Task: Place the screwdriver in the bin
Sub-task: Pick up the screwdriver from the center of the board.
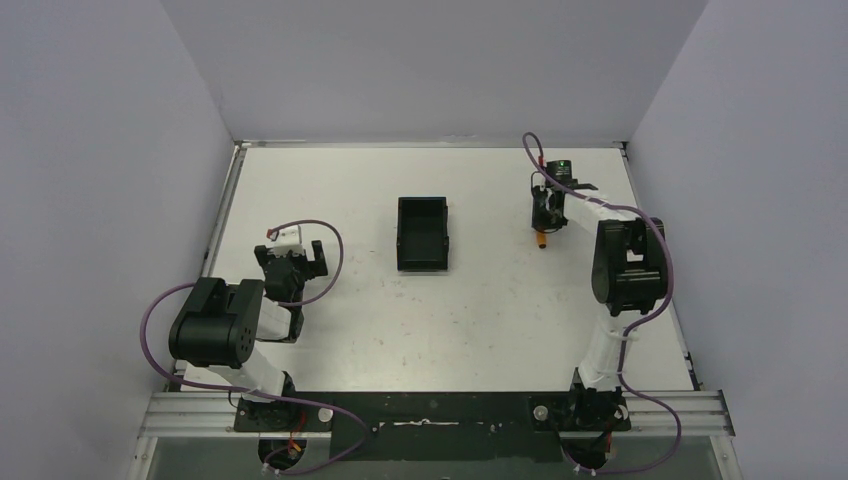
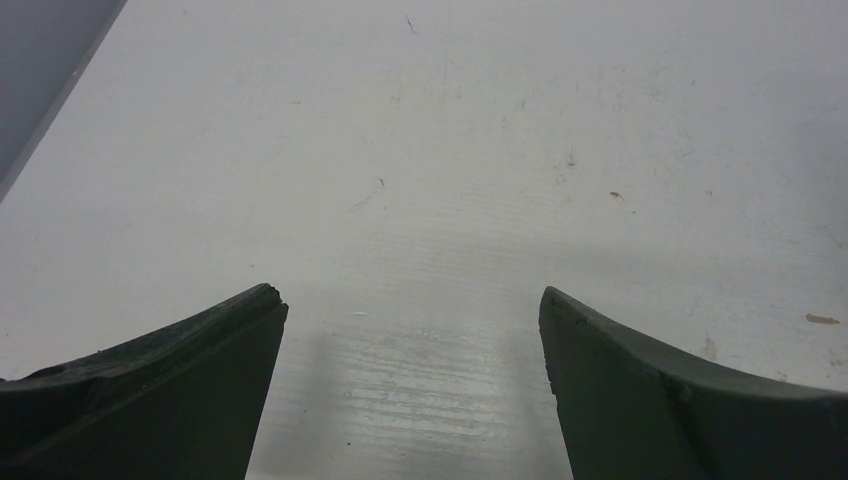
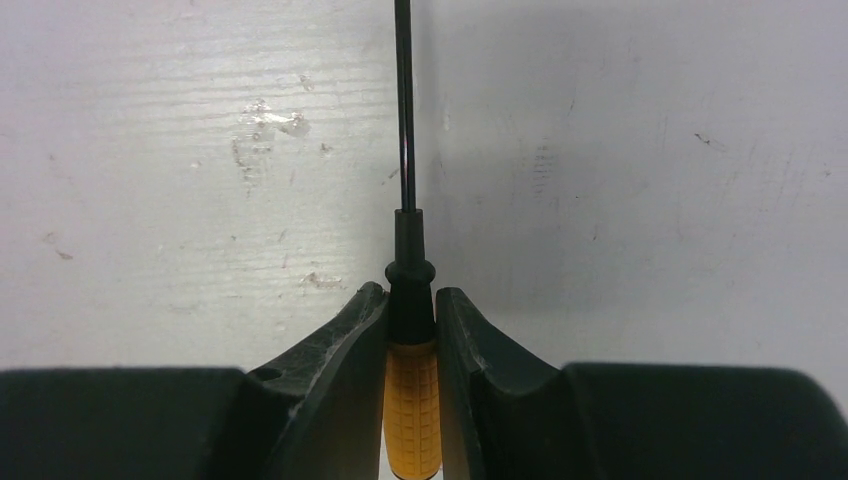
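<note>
The screwdriver has an orange gridded handle, a black collar and a thin dark shaft that points away from the wrist camera. My right gripper is shut on it, with a finger pressed on each side of the handle and collar. In the top view the right gripper is at the far right of the table, and the orange handle end sticks out below it. The black open-top bin stands at the table's middle, well left of that gripper, and nothing shows in it. My left gripper is open and holds nothing, at the left.
White walls enclose the table on the left, back and right. The white table top under the left gripper is scuffed. Purple cables loop off both arms. A metal rail runs along the near edge.
</note>
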Controlling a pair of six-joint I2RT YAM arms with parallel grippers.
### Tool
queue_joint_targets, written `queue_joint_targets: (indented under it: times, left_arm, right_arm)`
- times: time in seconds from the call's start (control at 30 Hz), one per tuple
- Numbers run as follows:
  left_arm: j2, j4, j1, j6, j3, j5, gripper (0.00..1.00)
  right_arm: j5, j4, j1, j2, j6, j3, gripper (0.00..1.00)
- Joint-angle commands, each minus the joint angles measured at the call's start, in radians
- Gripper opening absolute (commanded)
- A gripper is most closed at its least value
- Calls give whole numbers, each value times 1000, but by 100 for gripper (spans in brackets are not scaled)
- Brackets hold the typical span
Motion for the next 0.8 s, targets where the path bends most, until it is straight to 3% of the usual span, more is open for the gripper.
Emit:
queue_joint_targets:
  times: [0.0,0.77]
  left_arm:
    - [0,53,-2,7,24,11,97]
    - [-1,53,-2,7,24,11,97]
  right_arm:
    - [29,-50,8,-113,9,87,0]
    - [108,-370,22,-270,15,561,0]
